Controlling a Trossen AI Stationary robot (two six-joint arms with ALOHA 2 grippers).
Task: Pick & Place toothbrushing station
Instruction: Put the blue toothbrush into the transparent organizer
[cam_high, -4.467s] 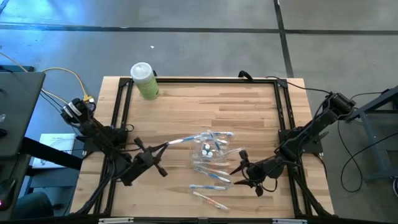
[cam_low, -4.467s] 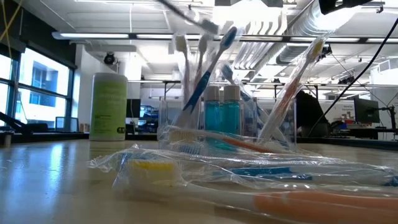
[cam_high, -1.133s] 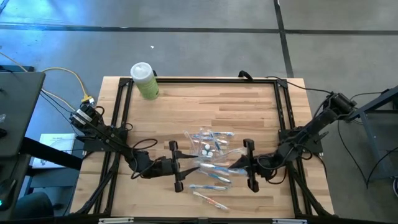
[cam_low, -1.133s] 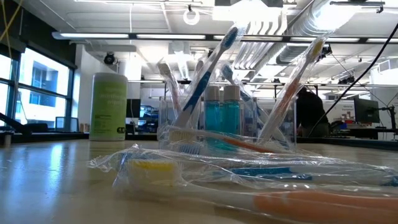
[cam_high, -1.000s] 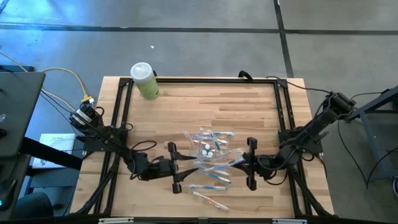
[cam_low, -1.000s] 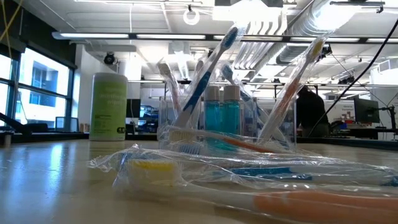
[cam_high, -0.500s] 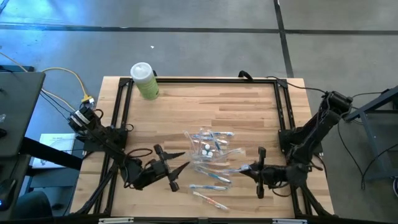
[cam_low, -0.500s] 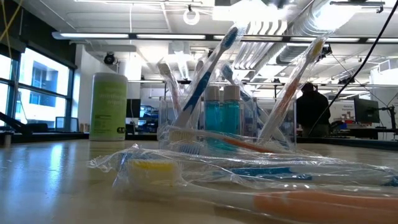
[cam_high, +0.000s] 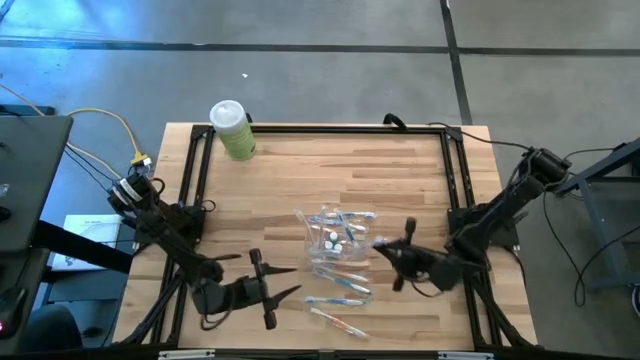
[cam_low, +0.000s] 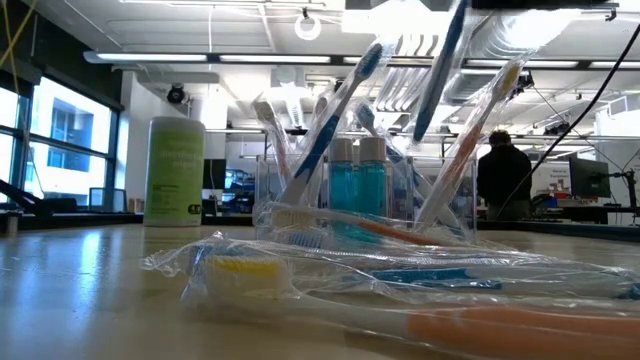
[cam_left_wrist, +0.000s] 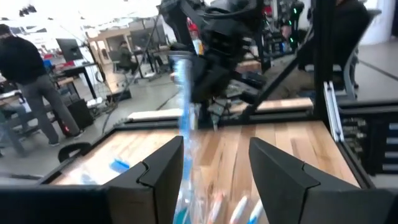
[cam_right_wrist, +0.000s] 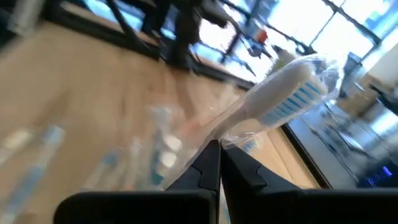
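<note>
The toothbrushing station is a clear holder (cam_high: 335, 235) with white-capped tubes and toothbrushes standing in it (cam_low: 365, 190). It sits mid-table, with several wrapped toothbrushes (cam_high: 338, 287) lying flat on the near side. My right gripper (cam_high: 380, 248) is just right of the holder, shut on a wrapped blue-and-white toothbrush (cam_right_wrist: 283, 99), which also shows in the low view (cam_low: 440, 70). My left gripper (cam_high: 297, 280) hovers open, near-left of the pile, with nothing between its fingers (cam_left_wrist: 161, 174). My right gripper pinches the wrapped toothbrush by its neck between its two shut fingers, with the clear wrapper caught in the hold. The brush sticks out past the fingertips with its bristled head (cam_right_wrist: 298, 93) close to them. It is lifted clear of the table.
A pale green white-capped bottle (cam_high: 232, 128) stands at the table's far left corner. A black frame (cam_high: 320, 128) runs round the table's edges. People stand in the room beyond the table (cam_low: 503, 175).
My left gripper has drawn back from the holder toward the table's near-left, rolling as it went and staying open. My right gripper pulled toward the near right, then swung back beside the holder and tipped. Its toothbrush now shows in the low view, slanting above the holder.
</note>
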